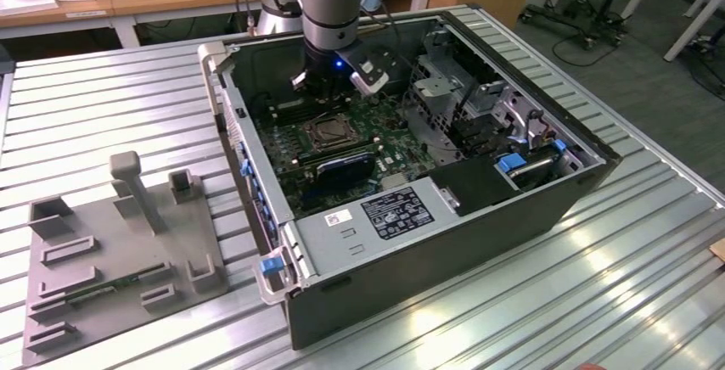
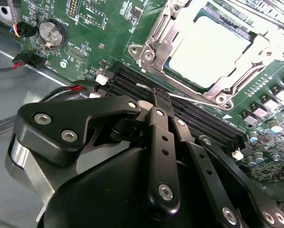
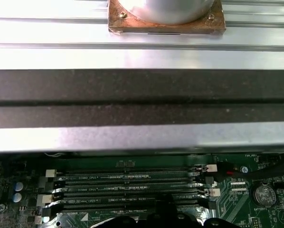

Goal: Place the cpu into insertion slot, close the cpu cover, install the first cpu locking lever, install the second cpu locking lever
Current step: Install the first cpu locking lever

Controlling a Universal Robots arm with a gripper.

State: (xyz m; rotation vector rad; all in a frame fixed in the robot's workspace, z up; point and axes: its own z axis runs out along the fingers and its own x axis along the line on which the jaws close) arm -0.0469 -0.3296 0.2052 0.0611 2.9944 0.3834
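While the cpu (image 2: 211, 50) lies in the insertion slot (image 2: 144, 54) under the lowered cpu cover (image 2: 263, 45), the gripper (image 2: 160, 99) hangs just beside that slot, over the memory slots (image 2: 199, 118), fingers closed together.

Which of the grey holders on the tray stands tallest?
The slim upright post near the tray's far edge; every other holder is a low block or frame.

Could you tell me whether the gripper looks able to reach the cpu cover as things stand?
Probably yes: the gripper hangs over the memory slots right beside the cpu cover, with nothing between them.
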